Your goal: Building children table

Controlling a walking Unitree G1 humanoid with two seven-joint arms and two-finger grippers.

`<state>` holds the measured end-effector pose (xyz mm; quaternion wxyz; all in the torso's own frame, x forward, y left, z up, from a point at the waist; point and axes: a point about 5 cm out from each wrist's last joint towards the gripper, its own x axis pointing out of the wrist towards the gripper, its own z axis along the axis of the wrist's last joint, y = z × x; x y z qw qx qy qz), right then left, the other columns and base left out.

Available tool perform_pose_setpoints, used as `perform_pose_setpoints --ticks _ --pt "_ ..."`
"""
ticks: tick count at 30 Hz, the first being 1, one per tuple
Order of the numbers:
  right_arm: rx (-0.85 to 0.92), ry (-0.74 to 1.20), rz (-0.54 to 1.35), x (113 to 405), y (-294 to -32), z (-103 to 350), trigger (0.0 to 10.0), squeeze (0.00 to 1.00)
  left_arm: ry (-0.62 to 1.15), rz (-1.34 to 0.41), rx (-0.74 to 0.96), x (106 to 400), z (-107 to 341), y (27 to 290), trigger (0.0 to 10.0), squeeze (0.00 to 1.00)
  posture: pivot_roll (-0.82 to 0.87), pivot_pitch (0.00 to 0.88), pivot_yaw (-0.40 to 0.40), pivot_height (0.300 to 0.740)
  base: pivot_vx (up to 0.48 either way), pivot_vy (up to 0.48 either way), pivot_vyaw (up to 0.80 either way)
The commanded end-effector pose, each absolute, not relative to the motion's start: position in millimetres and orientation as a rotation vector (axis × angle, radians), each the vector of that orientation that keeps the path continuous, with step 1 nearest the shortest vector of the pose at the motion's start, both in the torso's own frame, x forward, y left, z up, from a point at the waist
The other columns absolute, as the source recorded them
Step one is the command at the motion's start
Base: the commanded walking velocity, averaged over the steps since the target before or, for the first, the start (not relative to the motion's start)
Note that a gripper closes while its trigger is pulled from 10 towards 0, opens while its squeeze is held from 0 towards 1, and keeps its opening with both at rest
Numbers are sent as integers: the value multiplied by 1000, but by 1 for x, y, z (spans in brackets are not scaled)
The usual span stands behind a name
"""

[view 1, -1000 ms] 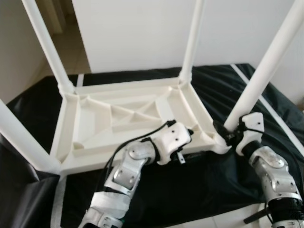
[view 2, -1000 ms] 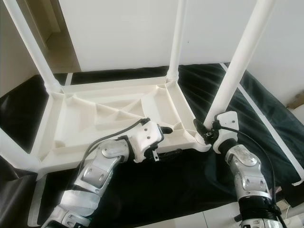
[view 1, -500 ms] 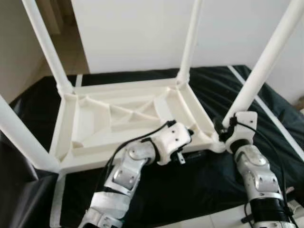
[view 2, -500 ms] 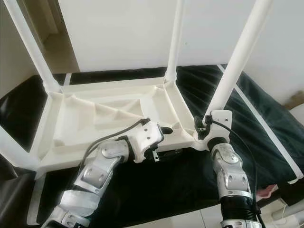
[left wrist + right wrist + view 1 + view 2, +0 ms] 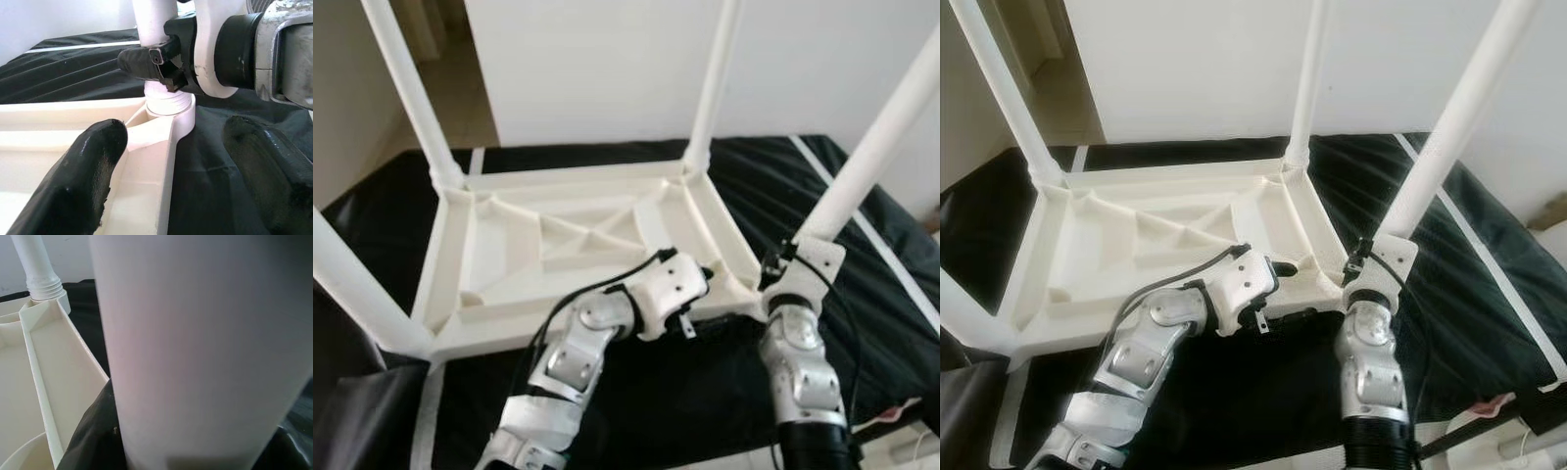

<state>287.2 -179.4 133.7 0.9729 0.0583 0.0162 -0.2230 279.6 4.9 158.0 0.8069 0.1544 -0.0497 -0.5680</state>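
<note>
A white plastic tabletop [image 5: 509,245] lies upside down on a black cloth, with legs standing up from its corners. My right gripper [image 5: 771,278] is shut on the base of the near right leg [image 5: 881,147], just above its threaded collar [image 5: 168,100]. That leg [image 5: 195,347] looms close in the right wrist view. My left gripper [image 5: 709,292] is open at the tabletop's near edge, close to that corner. One of its fingers [image 5: 83,181] is over the inside of the tabletop and the other over the cloth outside the rim. The right gripper [image 5: 151,61] is straight ahead of it.
The far right leg [image 5: 710,88], far left leg [image 5: 411,98] and near left leg [image 5: 352,284] rise around the tabletop. The black cloth [image 5: 773,176] with white stripes spreads on all sides. A white wall [image 5: 607,59] stands behind, and light floor shows at the bottom right.
My right forearm has swung left, from out at the right to straight below the leg's base, while the gripper stayed on the leg. The left arm has not moved. The camera shifted slightly.
</note>
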Motion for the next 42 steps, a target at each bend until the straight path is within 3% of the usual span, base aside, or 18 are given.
perform_pose_setpoints --ticks 1,26,27,42 --pt "138 190 -450 280 -176 105 10000 0 -129 -1084 321 286 160 5 10000 0 -46 0 -44 740 0 0 0" --pt "108 150 -465 275 -178 110 10000 0 -123 -1048 315 295 159 7 10000 0 -74 0 -22 740 0 0 0" --pt "110 138 -457 276 -180 112 10000 1000 -131 -1052 313 296 161 7 10000 0 -78 0 -20 740 0 0 0" --pt "112 38 -385 274 -182 126 10000 1000 -130 -1048 298 296 162 9 10000 0 -66 0 -27 740 0 0 0"
